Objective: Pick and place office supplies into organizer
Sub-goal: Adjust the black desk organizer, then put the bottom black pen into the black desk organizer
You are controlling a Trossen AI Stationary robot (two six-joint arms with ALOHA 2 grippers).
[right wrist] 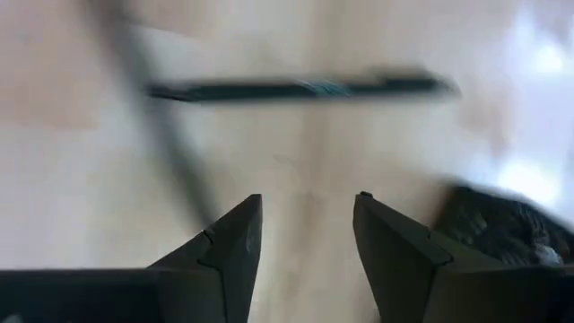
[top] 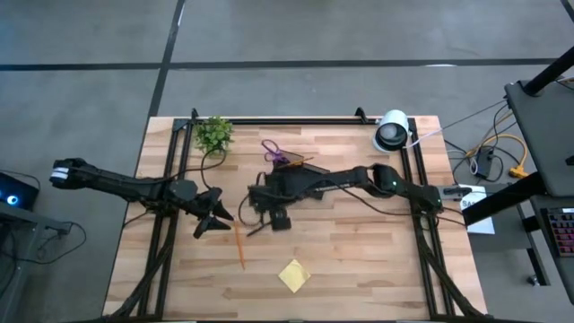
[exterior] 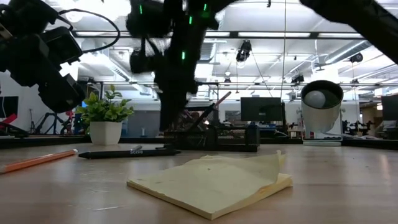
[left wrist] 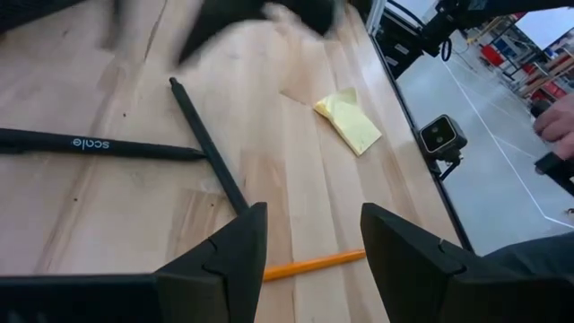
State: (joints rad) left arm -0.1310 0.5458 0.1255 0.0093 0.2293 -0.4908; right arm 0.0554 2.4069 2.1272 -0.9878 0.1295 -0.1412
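Note:
My left gripper (top: 213, 222) (left wrist: 309, 240) is open, well above the table, just left of the orange pencil (top: 239, 248) (left wrist: 316, 263). My right gripper (top: 269, 213) (right wrist: 305, 235) is open, pointing down above a dark pen (right wrist: 296, 88) that lies flat. Two dark pens (left wrist: 90, 144) (left wrist: 208, 144) lie crossing near each other on the wood. The yellow sticky-note pad (top: 294, 274) (exterior: 211, 180) lies flat near the table's near edge. The black organizer (top: 300, 172) stands behind the right arm, and the purple-handled scissors (top: 276, 151) lie at its far side. I see no markers.
A small green plant (top: 213, 133) stands at the far left of the table and a round white-and-black device (top: 392, 131) at the far right. Black frame rails (top: 166, 224) run along both sides. A person's hand (left wrist: 556, 126) shows beyond the table.

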